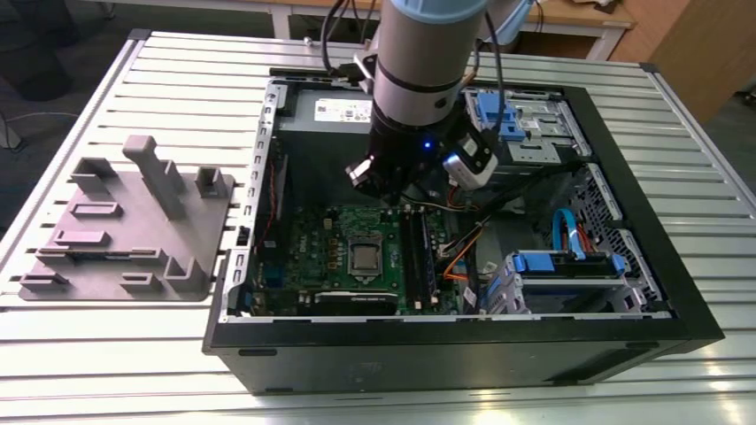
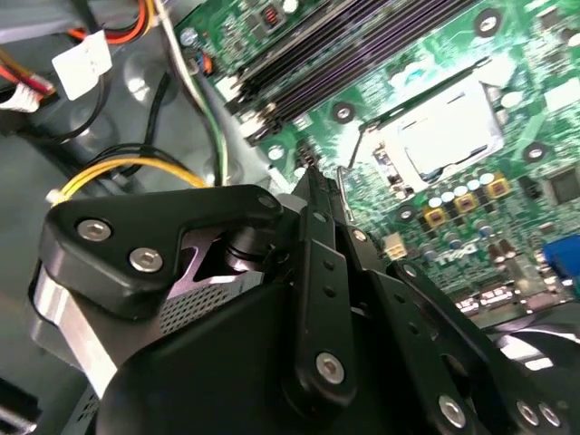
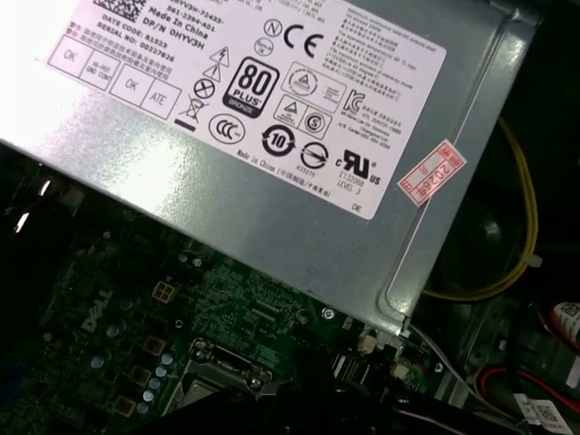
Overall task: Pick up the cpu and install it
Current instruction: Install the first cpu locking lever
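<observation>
Cpu sits in the socket on the green board (open computer case). Gripper hangs above the board; jaw state: shut, empty.

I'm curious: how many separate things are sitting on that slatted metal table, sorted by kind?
Open black computer case: 1
Grey plastic fixture: 1
Total: 2

My arm hangs near-vertical, wrist down; gripper low; its black linkage fills second wrist view foreground.
</observation>
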Controlling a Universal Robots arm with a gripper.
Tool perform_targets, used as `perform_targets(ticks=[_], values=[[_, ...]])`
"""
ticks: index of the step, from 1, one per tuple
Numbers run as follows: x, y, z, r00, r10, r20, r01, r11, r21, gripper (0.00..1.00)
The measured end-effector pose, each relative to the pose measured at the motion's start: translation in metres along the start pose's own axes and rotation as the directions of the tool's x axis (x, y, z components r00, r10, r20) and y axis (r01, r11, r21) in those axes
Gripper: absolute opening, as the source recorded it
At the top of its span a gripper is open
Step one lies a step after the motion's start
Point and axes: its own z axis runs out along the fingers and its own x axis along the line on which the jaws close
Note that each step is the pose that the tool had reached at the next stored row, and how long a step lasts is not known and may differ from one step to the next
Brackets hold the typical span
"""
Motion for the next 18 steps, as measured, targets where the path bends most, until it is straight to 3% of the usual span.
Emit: perform_targets(ticks=[1,8,15,18], values=[[0.0001,-0.0002,-0.0001,1.0,0.0,-0.0039,0.0,1.0,0.0083,0.11],[0.0001,-0.0003,0.0001,1.0,0.0,-0.0064,0.0,0.9999,0.0137,0.11],[0.0004,-0.0009,0.0018,0.9994,0.026,-0.0218,-0.025,0.9983,0.0533,0.11],[0.0005,-0.0009,0.0022,0.9987,0.044,-0.025,-0.043,0.9969,0.0653,0.11]])
